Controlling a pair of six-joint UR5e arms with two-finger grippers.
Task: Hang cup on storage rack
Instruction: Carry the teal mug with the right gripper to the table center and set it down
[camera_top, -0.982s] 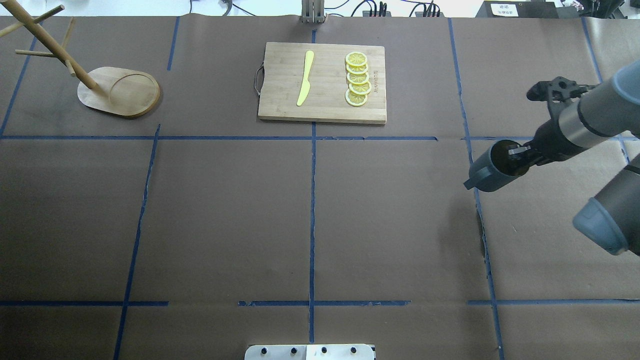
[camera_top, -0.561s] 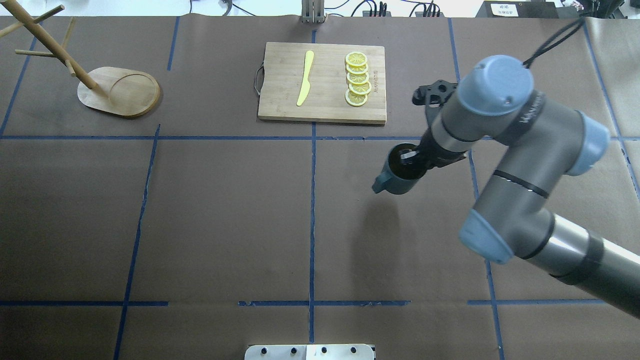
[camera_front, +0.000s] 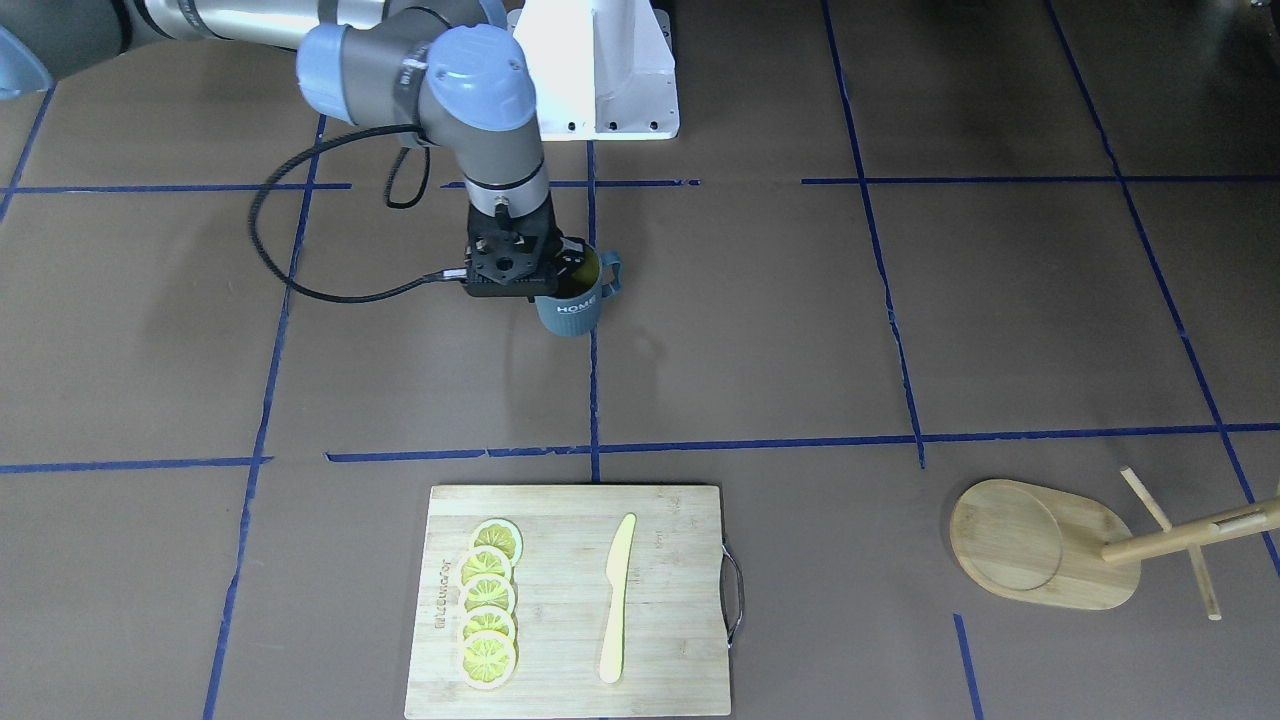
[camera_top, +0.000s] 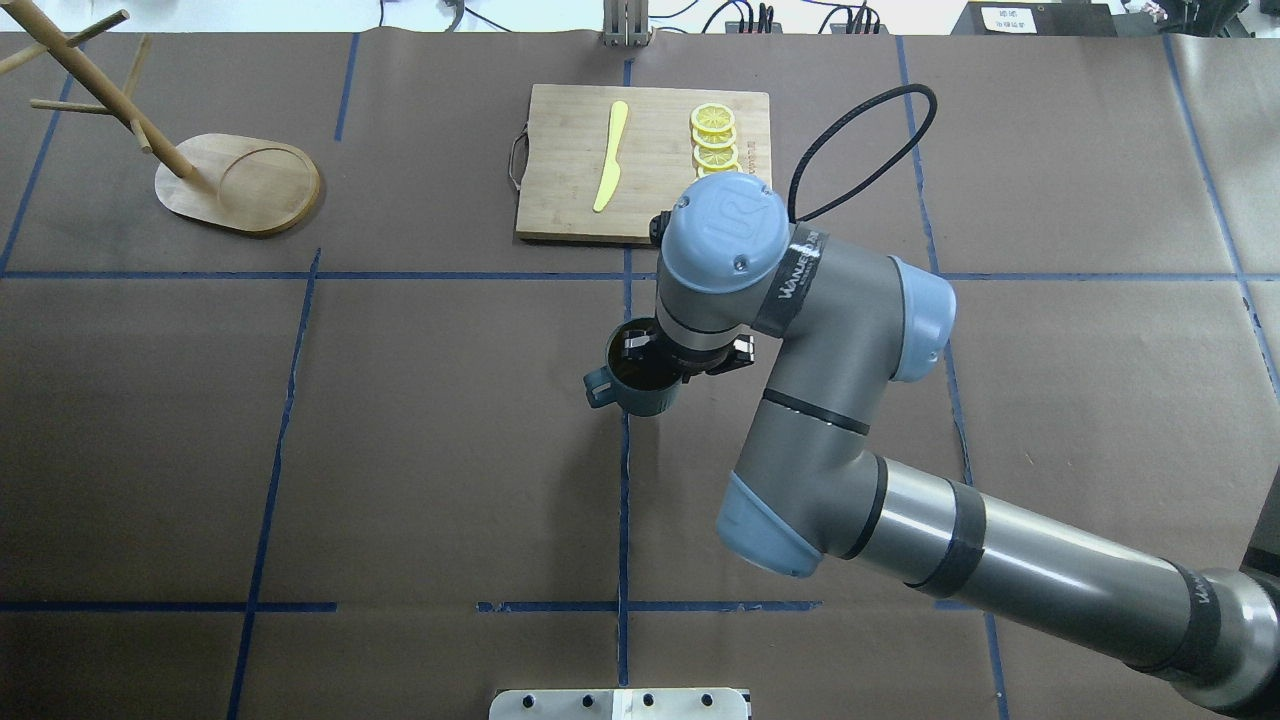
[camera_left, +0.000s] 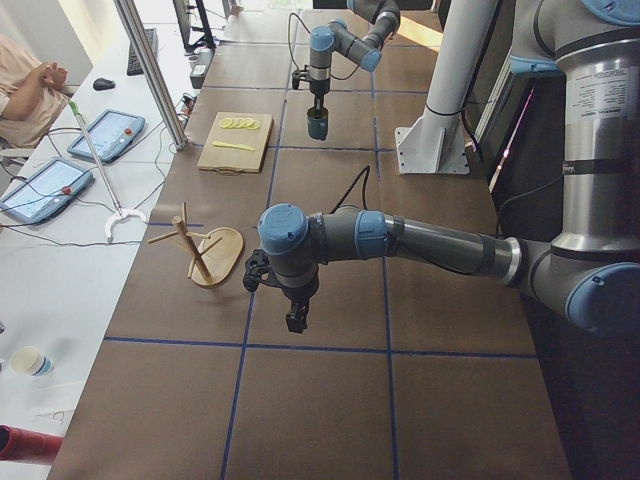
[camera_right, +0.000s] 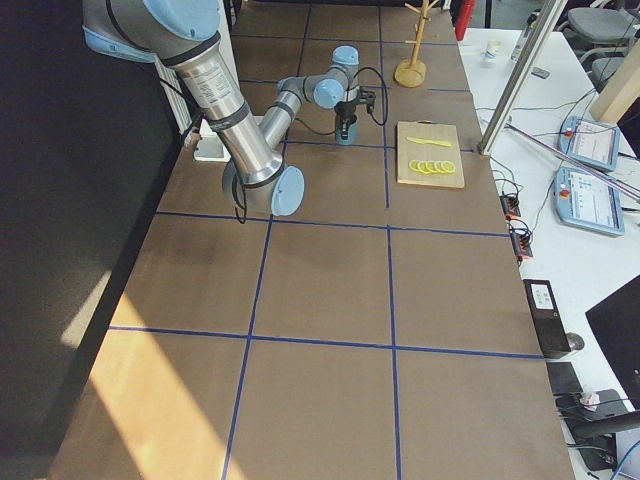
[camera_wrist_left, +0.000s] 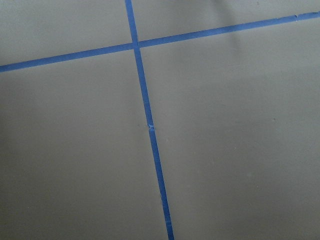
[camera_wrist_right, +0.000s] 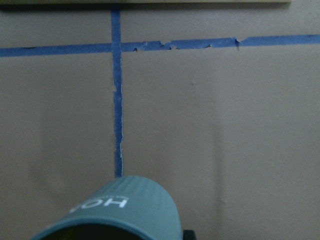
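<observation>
The dark blue-grey cup (camera_top: 636, 392) with white "HOME" lettering (camera_front: 573, 306) hangs upright above the middle of the table, its handle toward the rack's side. My right gripper (camera_top: 655, 360) is shut on the cup's rim, one finger inside it. The cup's smooth wall fills the bottom of the right wrist view (camera_wrist_right: 120, 210). The bamboo storage rack (camera_top: 240, 185) stands at the far left, its post and pegs leaning out of frame; it also shows in the front view (camera_front: 1040, 545). My left gripper (camera_left: 295, 320) shows only in the exterior left view, so I cannot tell whether it is open or shut.
A bamboo cutting board (camera_top: 565, 170) with a yellow knife (camera_top: 611, 155) and lemon slices (camera_top: 712, 135) lies behind the cup, partly hidden by the right arm. Blue tape lines cross the brown paper. The left wrist view shows only paper and tape.
My right arm has carried the cup from the table's right side leftward to the centre line. The rack and cutting board have not moved.
</observation>
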